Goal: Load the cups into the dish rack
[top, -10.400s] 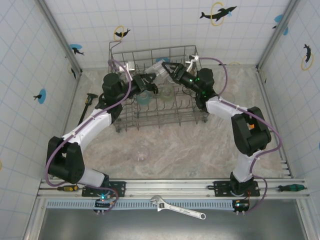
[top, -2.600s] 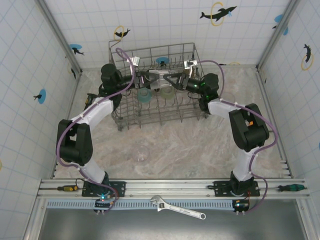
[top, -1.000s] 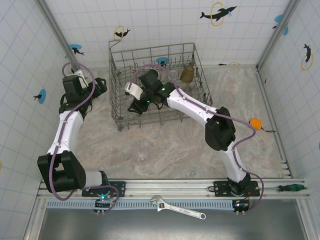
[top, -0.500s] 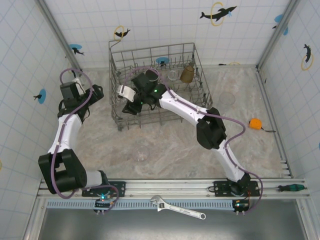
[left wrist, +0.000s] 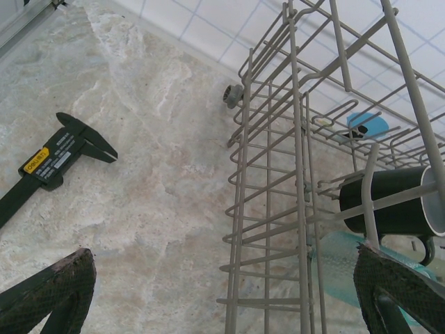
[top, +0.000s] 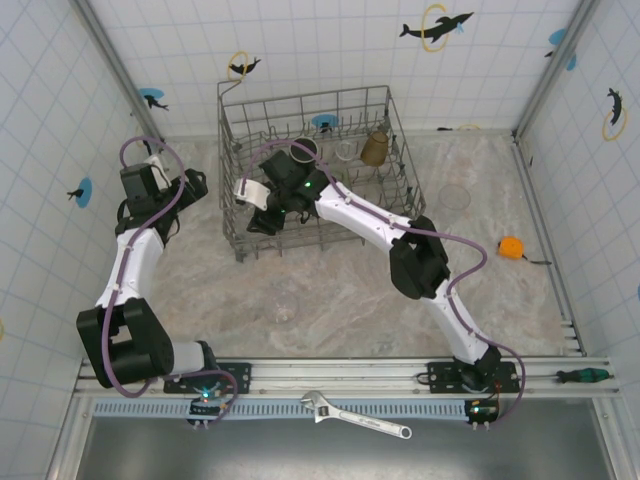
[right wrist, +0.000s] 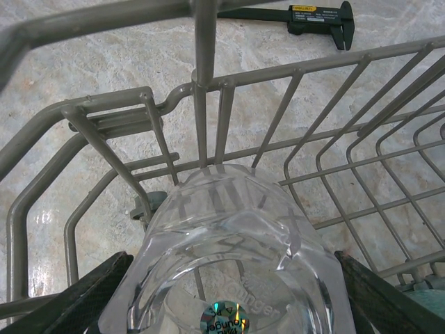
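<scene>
We are seating a clear ribbed glass (right wrist: 229,229) in the near-left corner of the grey wire dish rack (top: 310,98), our right gripper (right wrist: 229,299) clamped around it. Next we judge it needs only release. Outside the rack, our left gripper (left wrist: 222,306) gapes wide, empty.

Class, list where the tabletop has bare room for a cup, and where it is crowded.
Bare: between dish rack and front clear glass; near-right corner, in front of the orange object. Crowded: left of the rack, with left gripper and caliper.
</scene>
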Robot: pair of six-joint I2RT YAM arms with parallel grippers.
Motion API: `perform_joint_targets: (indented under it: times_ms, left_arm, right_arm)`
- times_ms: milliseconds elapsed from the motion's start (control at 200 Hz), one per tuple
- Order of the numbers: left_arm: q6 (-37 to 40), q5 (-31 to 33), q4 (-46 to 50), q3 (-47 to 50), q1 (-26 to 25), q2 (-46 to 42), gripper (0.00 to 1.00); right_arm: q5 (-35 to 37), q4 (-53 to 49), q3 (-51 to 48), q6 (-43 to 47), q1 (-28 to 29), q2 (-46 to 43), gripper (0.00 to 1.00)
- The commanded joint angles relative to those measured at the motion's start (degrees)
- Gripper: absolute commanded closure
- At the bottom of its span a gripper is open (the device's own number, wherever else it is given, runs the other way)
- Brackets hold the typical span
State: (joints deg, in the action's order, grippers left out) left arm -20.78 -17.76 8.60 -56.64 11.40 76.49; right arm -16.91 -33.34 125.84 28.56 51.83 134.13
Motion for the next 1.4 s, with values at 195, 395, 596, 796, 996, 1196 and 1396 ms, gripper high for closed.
perform_joint_targets:
  times_ms: [195, 395, 596, 796, 996, 1196, 1396]
  left_arm:
    - [1.26, -1.95, -0.1, 0.22, 0.22, 0.24, 0.03]
    - [1.09, -2.54, -0.13, 0.22, 0.29, 0.5, 0.03]
    - [0.93, -3.3, -0.09, 0.22, 0.21, 0.5, 0.03]
    - [0.91, -3.17, -0.08, 0.22, 0.35, 0.33, 0.03]
    - [0.85, -3.08, -0.1, 0.22, 0.56, 0.24, 0.03]
    - [0.87, -2.77, -0.1, 0.22, 0.71, -0.18, 0.03]
    - [0.85, -1.77, -0.07, 0.13, 0.81, -1.23, 0.03]
  right_arm:
    - [4.39, -3.59, 2.04, 3.32, 3.35, 3.25, 0.24]
    - [4.49, -3.5, 2.04, 2.84, 3.56, 3.77, 0.15]
    - [3.4, -2.98, 2.04, 1.62, 3.64, 3.13, 0.1]
    - [2.56, -1.73, 2.04, 0.12, 3.54, 0.27, 0.07]
    - [3.65, -1.11, 1.87, -2.28, 2.17, -4.86, 0.03]
    - [4.17, -0.5, -0.24, -8.54, -1.92, -9.95, 0.0]
    - [7.36, 0.77, -5.94, -17.53, -7.44, -18.92, 0.0]
